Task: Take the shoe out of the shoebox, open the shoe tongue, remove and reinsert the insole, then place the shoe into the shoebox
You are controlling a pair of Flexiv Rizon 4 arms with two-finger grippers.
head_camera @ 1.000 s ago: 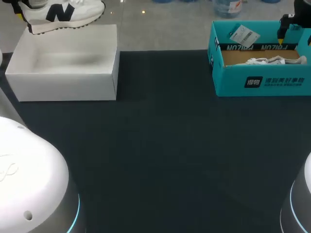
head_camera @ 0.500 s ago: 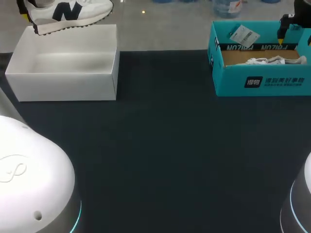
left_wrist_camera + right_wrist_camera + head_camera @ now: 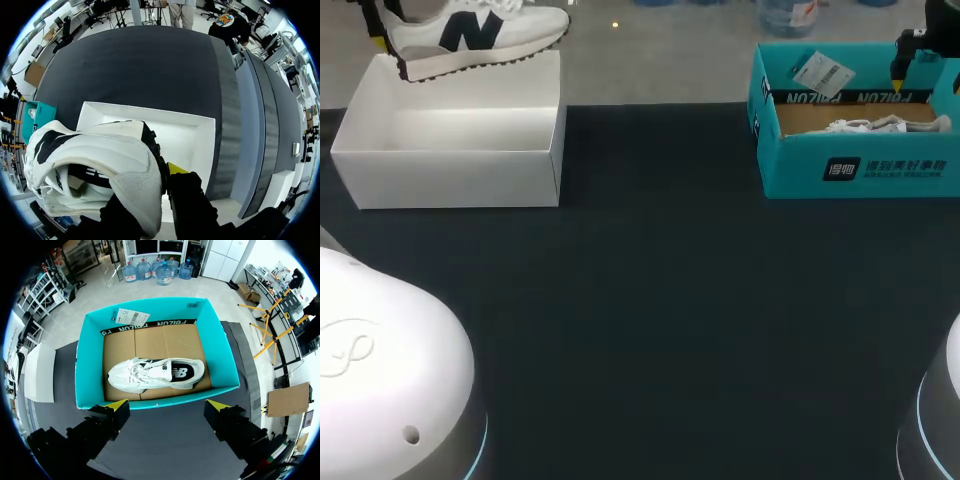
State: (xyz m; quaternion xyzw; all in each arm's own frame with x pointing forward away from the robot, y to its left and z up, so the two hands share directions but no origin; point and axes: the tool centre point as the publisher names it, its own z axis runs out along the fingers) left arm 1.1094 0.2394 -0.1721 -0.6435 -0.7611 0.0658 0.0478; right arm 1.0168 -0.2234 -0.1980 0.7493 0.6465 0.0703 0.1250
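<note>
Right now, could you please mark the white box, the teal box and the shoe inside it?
white box [image 3: 450, 180], head view, front wall
teal box [image 3: 790, 165], head view, front wall
boxed shoe [image 3: 160, 374], right wrist view, midfoot

Dark table [image 3: 660, 300], open white shoebox [image 3: 450, 180] at its far left corner, teal box [image 3: 800, 170] at its far right.

Open teal cardboard box [image 3: 860, 170], seen from above. Inside the box, a brown cardboard lining [image 3: 150, 342], with a white sneaker [image 3: 155, 375] standing upright on the lining. White paper tag [image 3: 130, 316] against the box's far wall, near one corner. Dark table surface [image 3: 650, 320] beneath the box and spreading out in front of it.
</note>
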